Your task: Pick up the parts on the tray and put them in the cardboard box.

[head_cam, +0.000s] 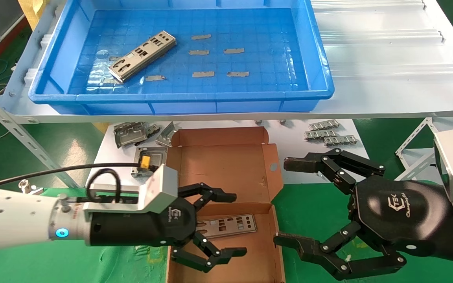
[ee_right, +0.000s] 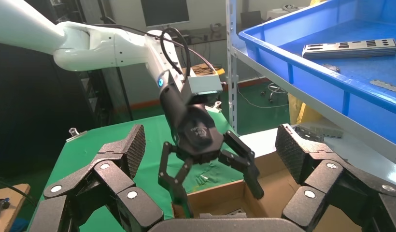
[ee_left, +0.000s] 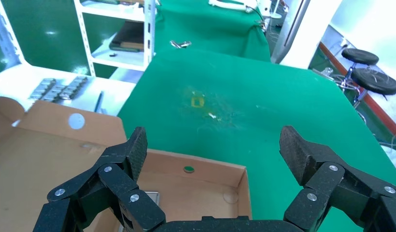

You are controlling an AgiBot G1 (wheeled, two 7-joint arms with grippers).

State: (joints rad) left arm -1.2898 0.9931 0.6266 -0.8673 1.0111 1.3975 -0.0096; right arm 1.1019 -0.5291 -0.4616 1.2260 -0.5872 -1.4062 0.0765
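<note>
One silver plate (head_cam: 143, 56) lies slanted at the left of the blue tray (head_cam: 321, 67); it also shows in the right wrist view (ee_right: 349, 48). A second plate (head_cam: 226, 225) lies flat inside the cardboard box (head_cam: 226, 157), whose lid is folded back. My left gripper (head_cam: 232, 223) hangs open and empty over the box, above that plate. In the left wrist view, the left gripper (ee_left: 213, 152) is above the box's corner (ee_left: 234, 193). My right gripper (head_cam: 289, 200) is open and empty just right of the box; its own view (ee_right: 210, 150) faces the left gripper (ee_right: 220, 186).
Several small grey tape strips (head_cam: 201, 52) lie on the tray floor. Squarish grey brackets (head_cam: 132, 133) sit left of the box under the white shelf (head_cam: 387, 78). More small metal pieces (head_cam: 328, 133) lie right of the lid. Green cloth (head_cam: 321, 212) covers the table.
</note>
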